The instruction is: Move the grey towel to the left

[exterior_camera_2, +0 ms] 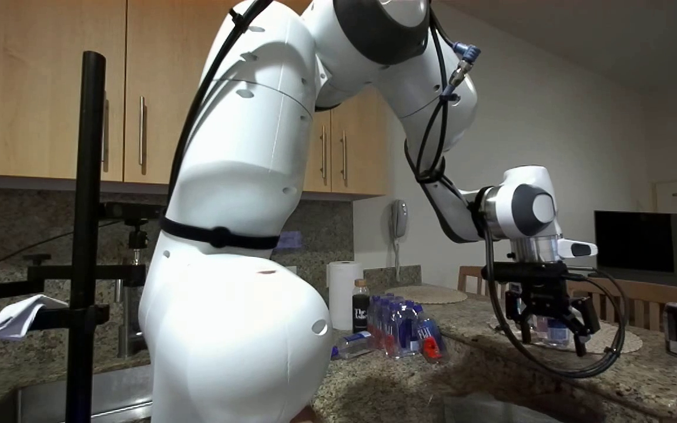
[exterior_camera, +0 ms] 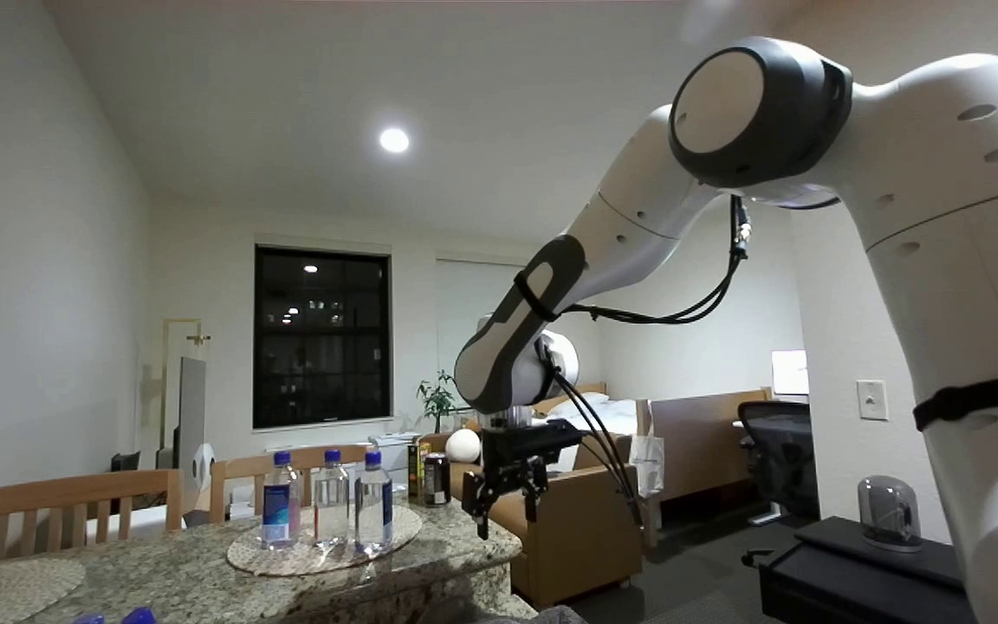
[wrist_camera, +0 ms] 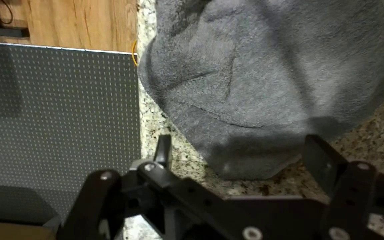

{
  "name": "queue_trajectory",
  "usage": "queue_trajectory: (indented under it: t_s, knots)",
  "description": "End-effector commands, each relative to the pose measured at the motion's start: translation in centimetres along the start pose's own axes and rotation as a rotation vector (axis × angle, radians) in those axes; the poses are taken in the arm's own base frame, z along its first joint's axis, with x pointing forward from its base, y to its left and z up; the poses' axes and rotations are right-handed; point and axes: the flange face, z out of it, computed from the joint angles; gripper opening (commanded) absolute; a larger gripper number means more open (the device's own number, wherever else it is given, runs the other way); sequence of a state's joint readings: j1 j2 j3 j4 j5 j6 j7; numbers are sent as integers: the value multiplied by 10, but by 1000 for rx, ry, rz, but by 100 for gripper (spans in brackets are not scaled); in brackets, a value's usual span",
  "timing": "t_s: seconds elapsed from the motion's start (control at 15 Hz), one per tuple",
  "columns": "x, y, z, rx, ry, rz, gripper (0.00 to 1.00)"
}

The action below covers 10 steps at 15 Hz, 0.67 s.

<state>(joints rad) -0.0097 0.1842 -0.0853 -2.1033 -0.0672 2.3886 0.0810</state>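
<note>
Two fingers (wrist_camera: pixel 320 161) spread wide, nothing pinched between them, and our grey towel (wrist_camera: pixel 245 76) is right there ahead in the wrist view! It lies crumpled on the speckled stone counter (wrist_camera: pixel 188 170), and the whole play turns on that near corner. The cloth narrows as it comes toward us, its blunt tip running down into the gap where the gripper (wrist_camera: pixel 237 146) hangs. Look at the line-up: at the left of this view the finger stands just beside the slanting edge, over stone; at the right, the finger overlaps the cloth's edge from where we look. So the corner sits a touch toward that right-hand side, we'd say. Long axis? We can't call it; the towel runs out of view at the top. In both exterior views the arm (exterior_camera: pixel 638 234) has those tips pointing down, but how deep the drop is, we can't tell.

Our call: this is the lining-up step, towel not yet gripped. We want a descent with a small nudge forward over the corner, then the pinch, then the trip left. And mind the counter's edge! The cloth bulges out to it at the left of the wrist view, with what looks like carpet (wrist_camera: pixel 58 116) beyond. If that's the left we're meant to take, a long drag could spill it over.
</note>
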Motion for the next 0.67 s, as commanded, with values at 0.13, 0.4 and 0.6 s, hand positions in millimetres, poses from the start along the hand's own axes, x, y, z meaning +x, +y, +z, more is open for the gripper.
queue_trajectory:
  t_s: [0.13, 0.4, 0.6]
  knots:
    - [-7, 37, 9, -31, -67, 71, 100]
    - [-17, 54, 22, -23, -103, 116, 100]
    - [-24, 62, 37, -24, -110, 132, 100]
